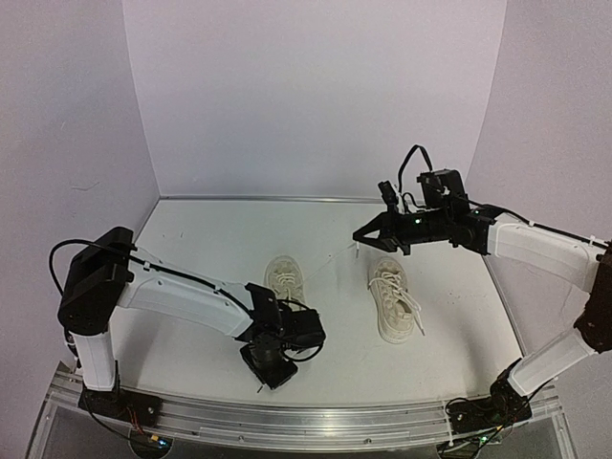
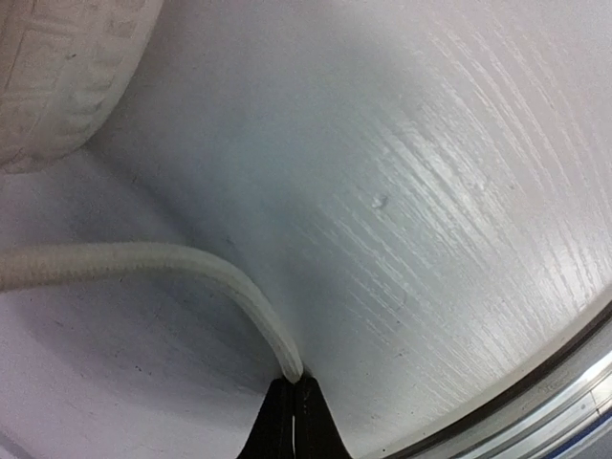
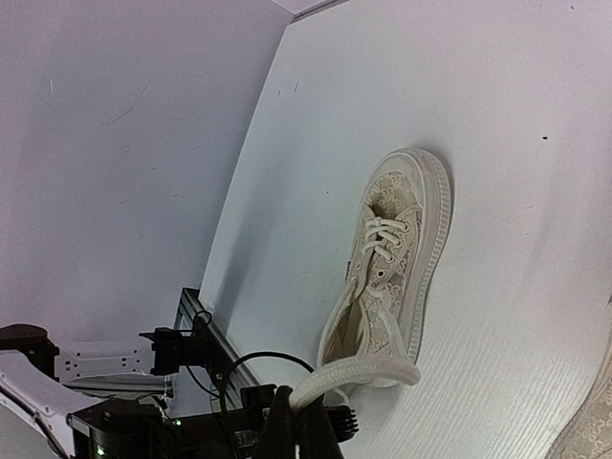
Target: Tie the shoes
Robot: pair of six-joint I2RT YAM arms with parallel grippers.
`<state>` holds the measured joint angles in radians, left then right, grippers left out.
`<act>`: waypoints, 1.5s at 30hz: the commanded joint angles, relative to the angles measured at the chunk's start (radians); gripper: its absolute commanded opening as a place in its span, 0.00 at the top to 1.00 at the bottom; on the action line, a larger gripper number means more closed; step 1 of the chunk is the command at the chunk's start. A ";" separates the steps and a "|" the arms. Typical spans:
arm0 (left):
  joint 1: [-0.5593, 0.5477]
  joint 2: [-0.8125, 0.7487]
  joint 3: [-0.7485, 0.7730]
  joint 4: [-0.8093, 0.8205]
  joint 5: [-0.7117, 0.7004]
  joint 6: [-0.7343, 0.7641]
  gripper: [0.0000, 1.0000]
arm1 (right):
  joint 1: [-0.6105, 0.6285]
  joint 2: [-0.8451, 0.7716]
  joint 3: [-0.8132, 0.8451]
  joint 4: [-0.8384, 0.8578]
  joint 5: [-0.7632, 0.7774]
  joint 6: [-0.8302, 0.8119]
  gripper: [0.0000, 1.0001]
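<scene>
From above, the two shoes lie side by side in the middle of the desk (image 1: 210, 244), well apart, each with its long axis running near edge to far wall. The left shoe (image 1: 285, 277) has its toe toward the far wall. Which end of the right shoe (image 1: 395, 298) is the toe is unclear. The left fingers (image 1: 266, 378) hang low, just nearer than the left shoe. The right fingers (image 1: 360, 238) are raised between the shoes, and the raised lace (image 1: 330, 258) runs thinly from them to the left shoe.

The left wrist camera shows the left fingers (image 2: 292, 406) pressed together on the tip of the low lace (image 2: 143, 258), which curves over the desk (image 2: 430, 191) below a chunky sole (image 2: 48, 86).

The right wrist camera shows the right fingers (image 3: 296, 421) closed on the raised lace (image 3: 359, 373). It loops back to the left shoe (image 3: 397, 249), whose heel opening is nearest and whose toe points away.
</scene>
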<state>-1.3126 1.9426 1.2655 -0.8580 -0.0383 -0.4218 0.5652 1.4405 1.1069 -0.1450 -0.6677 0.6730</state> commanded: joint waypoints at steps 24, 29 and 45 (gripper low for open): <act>0.496 -0.501 0.431 -0.133 -0.069 -0.035 1.00 | -0.051 -0.142 0.031 -0.065 0.017 -0.024 1.00; 0.561 -0.536 0.427 -0.123 -0.032 -0.035 1.00 | -0.050 -0.147 0.041 -0.068 -0.047 -0.028 1.00; 0.648 -0.550 0.377 -0.112 0.087 -0.006 1.00 | -0.036 -0.089 0.173 -0.047 -0.232 -0.082 1.00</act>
<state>-0.6712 1.4320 1.6614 -1.0010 0.0263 -0.4412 0.5159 1.3360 1.2250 -0.2329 -0.8371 0.6241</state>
